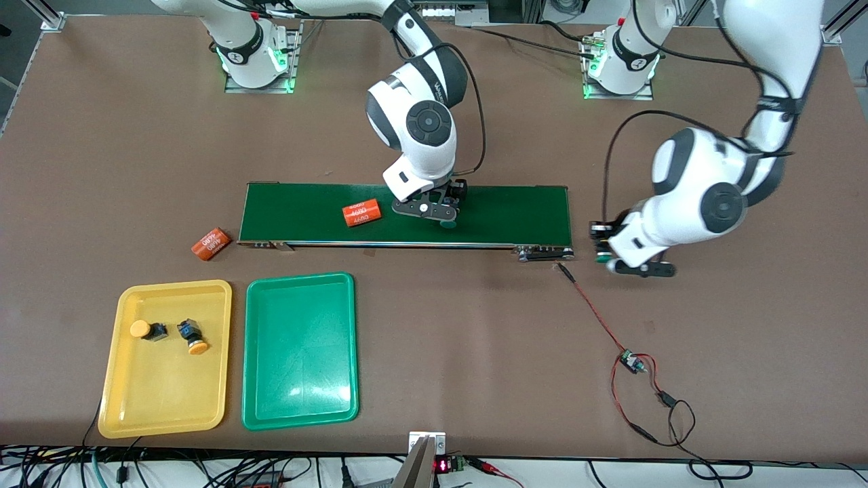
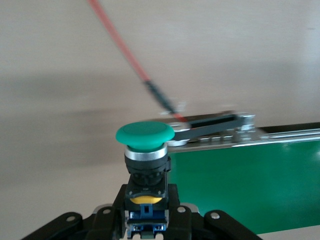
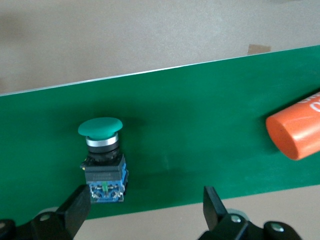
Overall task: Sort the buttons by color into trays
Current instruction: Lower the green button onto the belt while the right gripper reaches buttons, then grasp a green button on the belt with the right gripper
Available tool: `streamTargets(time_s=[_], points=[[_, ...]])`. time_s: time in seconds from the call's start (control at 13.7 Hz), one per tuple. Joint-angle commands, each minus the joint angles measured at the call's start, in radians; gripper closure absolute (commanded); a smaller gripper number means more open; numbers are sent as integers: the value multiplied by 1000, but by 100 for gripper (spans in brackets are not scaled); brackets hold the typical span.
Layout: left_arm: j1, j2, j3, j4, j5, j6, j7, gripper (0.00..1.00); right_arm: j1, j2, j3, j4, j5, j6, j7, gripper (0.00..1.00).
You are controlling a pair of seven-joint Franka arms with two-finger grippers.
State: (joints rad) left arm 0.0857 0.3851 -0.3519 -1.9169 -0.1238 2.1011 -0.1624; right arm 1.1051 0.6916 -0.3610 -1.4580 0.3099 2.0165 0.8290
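Brown and wide, the bench (image 1: 434, 352) has a long dark green belt (image 1: 515, 213) lying across its middle. Near the bench's front edge, at the right arm's end, sit two trays side by side. The yellow tray (image 1: 146, 400) already has both yellow buttons (image 1: 140, 329) in it. The green tray (image 1: 298, 379) has none yet.

The left gripper (image 1: 634, 264) hangs over the bare bench just off the belt's end, at the left arm's end of the bench. It is pinched tight on a green button (image 2: 145, 134), cap pointing out. So this step looks like carrying that button to the belt's end. Next, I think, it has to go a short way, get over the belt's end, then let go.

The right gripper (image 3: 145, 210) is over the belt with its fingers (image 3: 75, 210) wide apart. The other green button (image 3: 102, 150) lies on the belt near one finger, not held. An orange cylinder (image 1: 361, 213) lies on the belt too, and another one (image 1: 211, 243) lies on the bench by the belt's end.
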Motion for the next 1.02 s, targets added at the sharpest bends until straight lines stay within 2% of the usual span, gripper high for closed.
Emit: streamTargets(time_s=[0.0,0.22,0.29,0.44,0.51,0.59,0.66,0.73,0.88,0.95], points=[[-13,43,-6,10,-100,36,3,87,19,22,-9,1,15,39,-1,0],[-17,44,-7,10,-108,39,1,86,18,37,-9,2,15,60,-2,0],[-15,43,-25,9,-109,37,0,86,18,43,-9,1,17,64,-2,3],[-14,43,-33,1,-141,36,0,86,19,58,-9,1,29,80,-7,14],[-14,43,-35,-8,-148,36,-2,86,19,66,-7,2,29,93,-7,25],[-14,43,-35,-13,-157,36,-12,86,18,71,-7,2,31,96,-7,42],[-15,43,-36,-17,-172,36,-28,86,18,74,-7,1,31,96,-7,47],[-14,38,-57,-28,-175,36,-46,86,15,74,-9,2,34,94,-7,65],[-10,34,-71,-42,-175,36,-71,86,4,65,-10,11,93,90,-11,98],[-10,32,-73,-53,-175,36,-74,86,4,63,-15,14,116,87,-13,100]])
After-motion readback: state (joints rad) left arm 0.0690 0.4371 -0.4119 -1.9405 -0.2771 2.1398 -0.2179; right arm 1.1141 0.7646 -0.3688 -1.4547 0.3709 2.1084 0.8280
